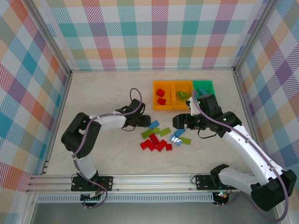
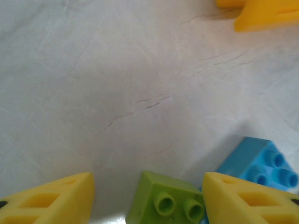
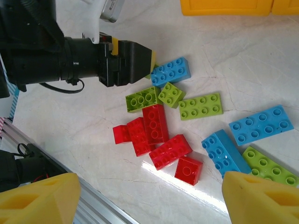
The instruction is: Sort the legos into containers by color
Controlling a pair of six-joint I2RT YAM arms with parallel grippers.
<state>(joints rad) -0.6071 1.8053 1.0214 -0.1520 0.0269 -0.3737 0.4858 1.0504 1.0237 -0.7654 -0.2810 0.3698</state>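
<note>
While the left gripper [image 2: 147,181] is closing and the right gripper [image 3: 149,179] stands open, you should pinch the probably light, rigid, slick lime brick [image 2: 166,201], bottom centre on the tabletop [image 2: 117,70], across its flat sides.

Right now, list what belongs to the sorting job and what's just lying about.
Job:
- red legos, green legos, blue legos, loose
- left orange bin, middle orange bin, green bin

Not the job:
- plaid walls
- metal rail
</note>
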